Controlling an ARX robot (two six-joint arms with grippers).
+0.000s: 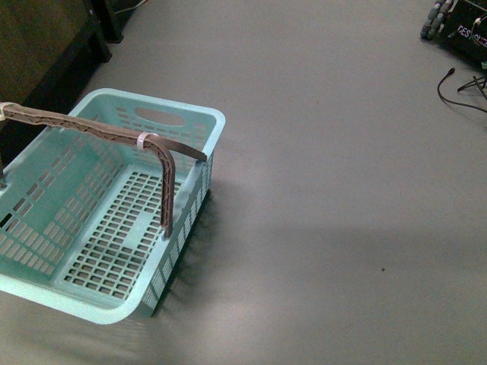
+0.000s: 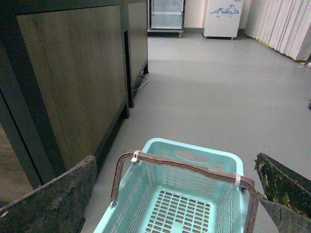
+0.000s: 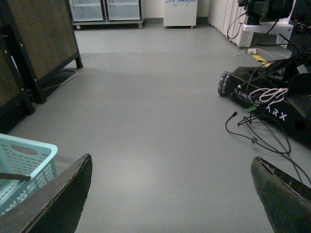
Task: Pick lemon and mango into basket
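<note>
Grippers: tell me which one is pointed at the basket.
The left gripper: its wrist view shows the basket centred between its open fingers. The right gripper faces the floor, with the basket only at the edge of its view.

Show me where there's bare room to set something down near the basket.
The basket is empty inside, with bare floor reachable on either side of its brown handle. The grey floor to the basket's right is wide open, up to the black cable and wheeled base far right. Crowded: the dark cabinet stands close by the basket's far left corner.
</note>
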